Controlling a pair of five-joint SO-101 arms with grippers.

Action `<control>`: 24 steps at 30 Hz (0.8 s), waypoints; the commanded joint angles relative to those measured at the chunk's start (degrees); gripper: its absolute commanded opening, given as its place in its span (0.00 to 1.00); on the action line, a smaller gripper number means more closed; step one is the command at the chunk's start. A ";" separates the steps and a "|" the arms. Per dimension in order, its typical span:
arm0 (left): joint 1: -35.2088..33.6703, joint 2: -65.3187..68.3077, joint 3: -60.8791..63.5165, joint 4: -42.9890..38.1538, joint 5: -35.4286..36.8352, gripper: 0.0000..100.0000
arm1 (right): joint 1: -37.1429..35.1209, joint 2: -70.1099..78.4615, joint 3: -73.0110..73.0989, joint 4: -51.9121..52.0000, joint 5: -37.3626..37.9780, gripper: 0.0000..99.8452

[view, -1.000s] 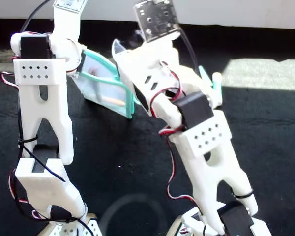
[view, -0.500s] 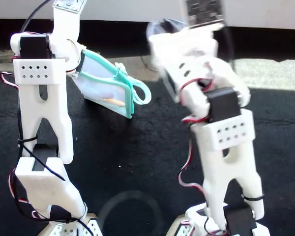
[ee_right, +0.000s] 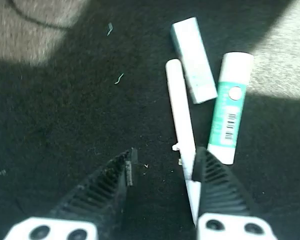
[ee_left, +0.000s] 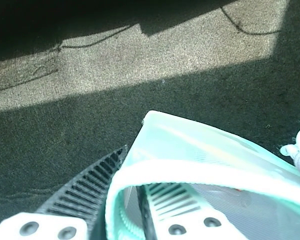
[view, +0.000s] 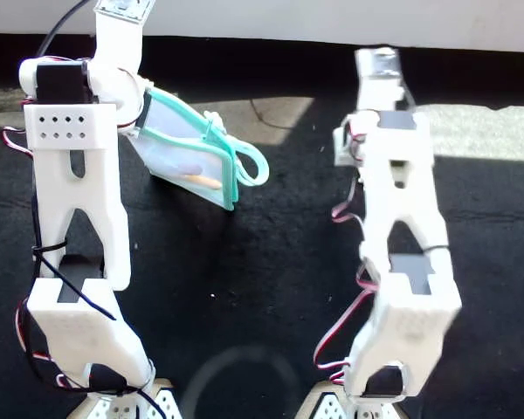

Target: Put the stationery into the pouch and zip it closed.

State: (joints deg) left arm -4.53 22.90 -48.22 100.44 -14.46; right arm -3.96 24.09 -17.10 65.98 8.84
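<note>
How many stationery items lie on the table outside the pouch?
3, side by side on the dark mat by the right gripper: a white pen, a small teal box and a glue stick. Others may be hidden.

The left pincer [ee_left: 135,172] is clamped on the pouch [ee_left: 215,165] rim, while the right pincer [ee_right: 166,152], well apart from the pouch, points down with jaws spread.

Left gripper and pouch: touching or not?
Touching. The left wrist view shows the rim of the pouch pinched in the left gripper, with one ridged finger on either side of the teal edge.
</note>
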 commanded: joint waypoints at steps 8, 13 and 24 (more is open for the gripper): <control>-0.22 1.19 -0.13 -0.35 -0.53 0.01 | 0.40 21.41 -34.77 10.68 4.48 0.19; -0.22 1.19 -0.04 -0.26 -0.53 0.01 | 1.10 29.67 -45.49 16.40 4.48 0.19; -0.22 1.19 -0.04 -0.18 -0.53 0.01 | 1.45 41.80 -52.88 16.66 4.57 0.19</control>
State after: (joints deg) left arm -4.53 23.08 -48.31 100.44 -14.46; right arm -2.90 65.32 -67.74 82.51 12.70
